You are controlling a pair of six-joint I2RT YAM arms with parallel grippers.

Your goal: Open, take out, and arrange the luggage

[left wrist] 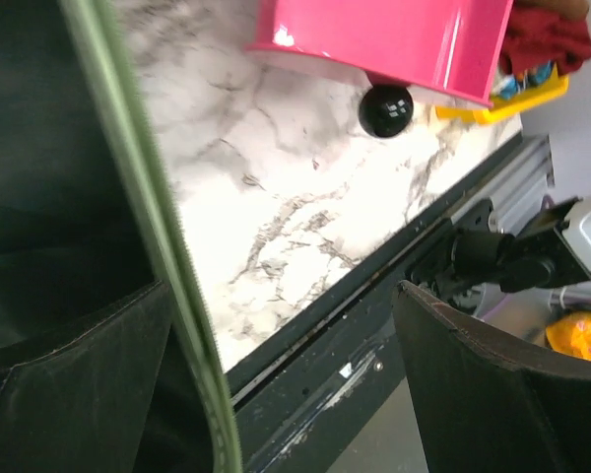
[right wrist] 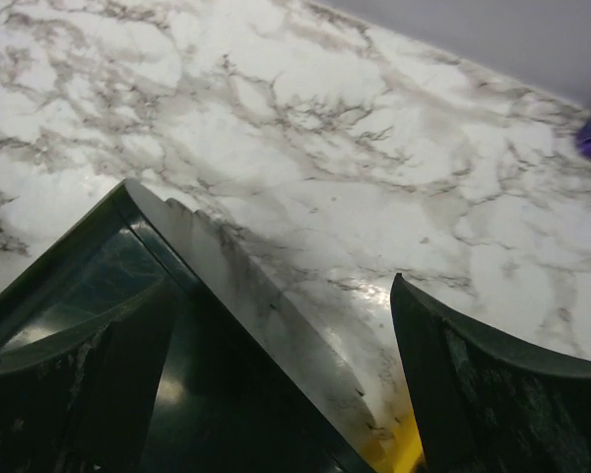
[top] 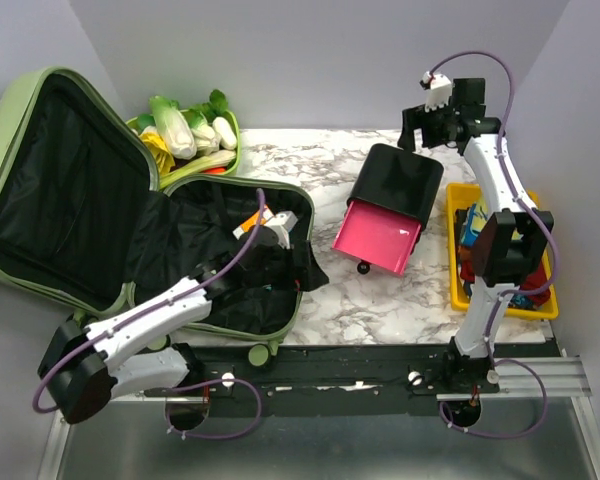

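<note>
The pale green luggage (top: 40,120) lies open at the left. Its lid leans back, and its black-lined base (top: 180,250) rests on the table. My left gripper (top: 285,248) is open at the base's right side. In the left wrist view (left wrist: 286,394) the green rim (left wrist: 148,227) runs between its fingers (left wrist: 492,394), which hold nothing. A small orange item (top: 250,222) shows inside the base by the wrist. My right gripper (top: 420,120) is open and empty at the far right. It hovers over the far edge of the black box (right wrist: 227,394).
The black box with a pink end (top: 385,225) and a black knob (left wrist: 385,109) lies mid-table. A yellow tray (top: 453,250) holding clothes stands at the right. A green basket (top: 232,125) of vegetables stands behind the luggage. The black rail (top: 360,375) runs along the table's near edge.
</note>
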